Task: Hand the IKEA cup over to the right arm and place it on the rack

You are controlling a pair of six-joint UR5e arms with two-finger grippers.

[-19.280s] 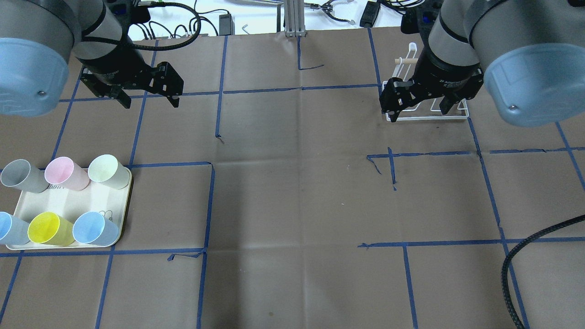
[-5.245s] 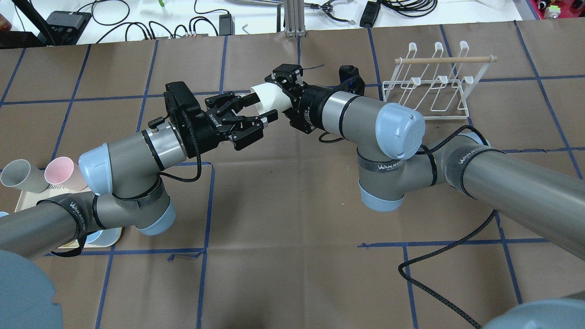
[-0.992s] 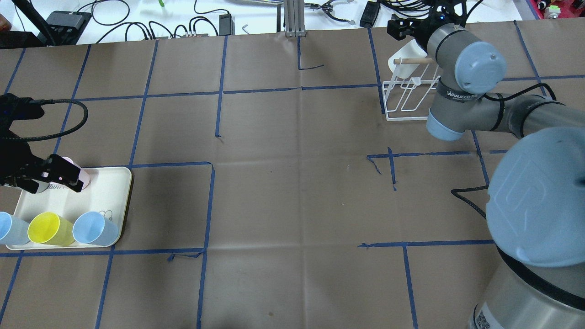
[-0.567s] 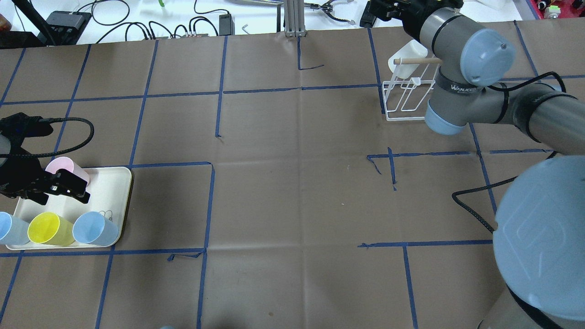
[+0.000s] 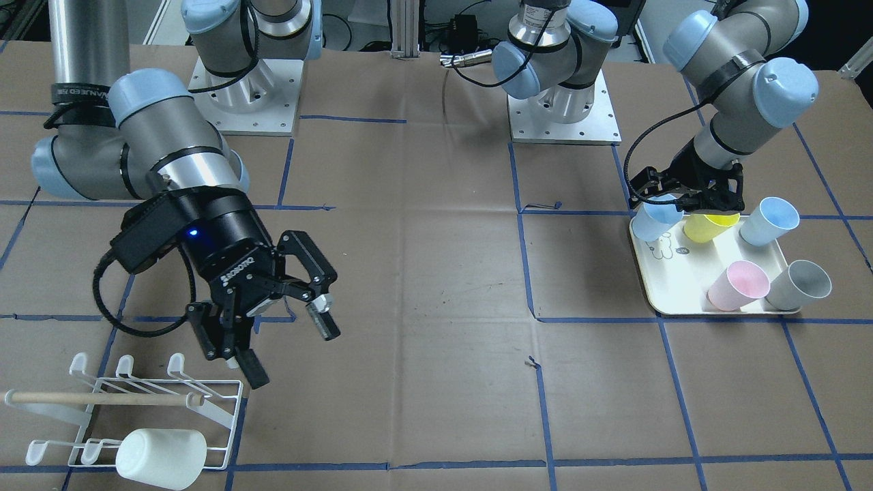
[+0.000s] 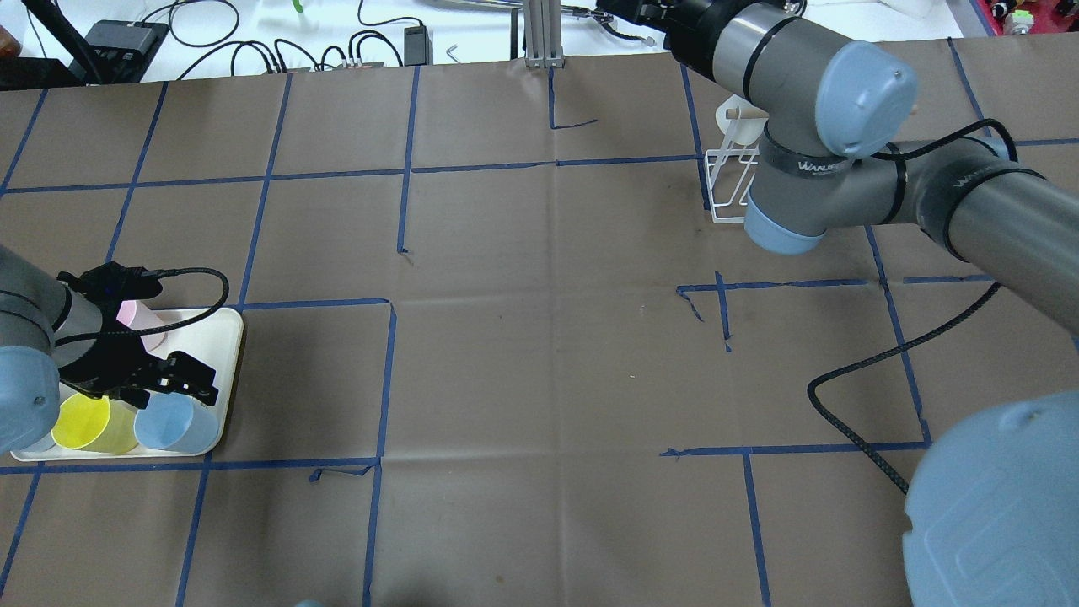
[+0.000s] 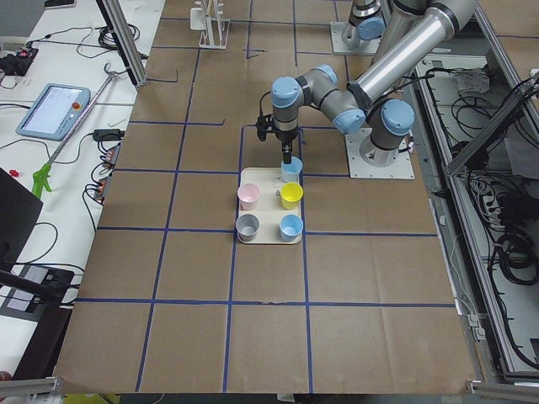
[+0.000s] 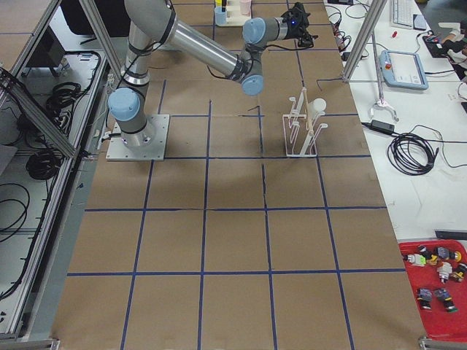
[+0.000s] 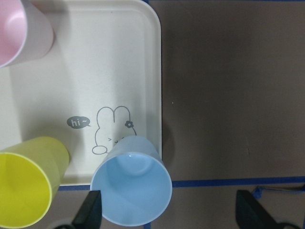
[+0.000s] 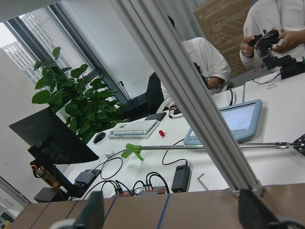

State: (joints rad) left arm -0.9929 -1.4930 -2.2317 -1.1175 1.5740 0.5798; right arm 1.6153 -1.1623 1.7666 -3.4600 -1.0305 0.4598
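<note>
A white cup (image 5: pixel 161 458) hangs mouth-down on the white wire rack (image 5: pixel 204 392) with its wooden dowel; it also shows in the overhead view (image 6: pixel 742 119). My right gripper (image 5: pixel 293 354) is open and empty, raised above and beside the rack. My left gripper (image 5: pixel 689 201) is open over the cream tray (image 5: pixel 675 290), with its fingers straddling a light-blue cup (image 9: pixel 131 183) at the tray's near corner (image 6: pixel 173 421). In the left wrist view the finger pads (image 9: pixel 90 210) stand wide apart, one behind this cup's rim and one out over the table.
The tray also holds a yellow cup (image 5: pixel 709 225), a second light-blue cup (image 5: pixel 771 219), a pink cup (image 5: pixel 736 285) and a grey cup (image 5: pixel 798 285). Blue tape lines grid the brown table. A black cable (image 6: pixel 877 362) lies at the right.
My right arm has drawn away from the rack, leaving the white cup on it. My left gripper has moved from the pink cup toward the tray's front, over the light-blue cup.
</note>
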